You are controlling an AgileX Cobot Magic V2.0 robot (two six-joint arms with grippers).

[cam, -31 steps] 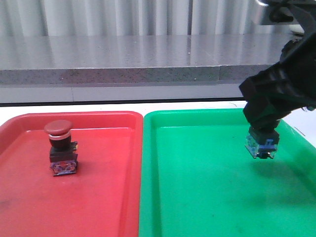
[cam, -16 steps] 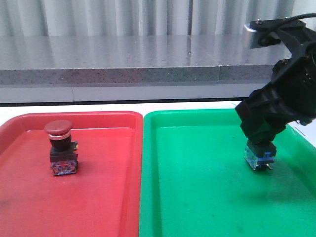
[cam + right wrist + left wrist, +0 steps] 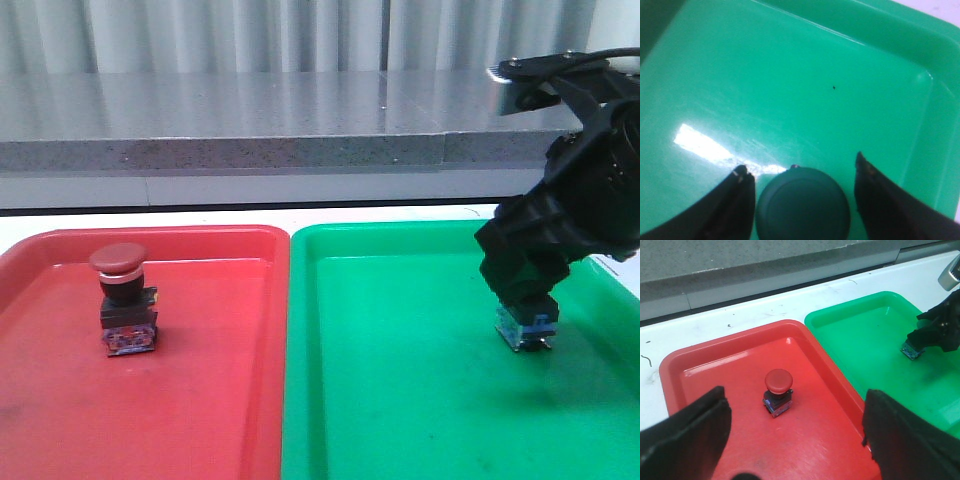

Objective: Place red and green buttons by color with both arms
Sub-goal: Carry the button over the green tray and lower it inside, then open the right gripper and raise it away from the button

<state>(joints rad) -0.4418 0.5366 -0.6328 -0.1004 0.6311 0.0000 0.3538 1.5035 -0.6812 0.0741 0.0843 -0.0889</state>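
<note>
The red button (image 3: pixel 122 300) stands upright in the red tray (image 3: pixel 220 400), left of its middle; it also shows in the left wrist view (image 3: pixel 778 392). My left gripper (image 3: pixel 795 391) hangs above the red tray, open wide and empty, with the button ahead between its fingers. My right gripper (image 3: pixel 526 296) is low over the right part of the green tray (image 3: pixel 400 400), opening around the green button (image 3: pixel 527 327). Only the button's blue base shows below the fingers, at the tray floor. In the right wrist view the dark green cap (image 3: pixel 802 205) sits between the fingers of my right gripper (image 3: pixel 801 165).
The two trays lie side by side on a white table (image 3: pixel 740 315). A grey ledge (image 3: pixel 250 150) runs along the back. The green tray's right rim (image 3: pixel 612 275) is just beside my right gripper.
My right gripper has come down with the green button, from a little above the green tray to its floor. The red button has not moved.
</note>
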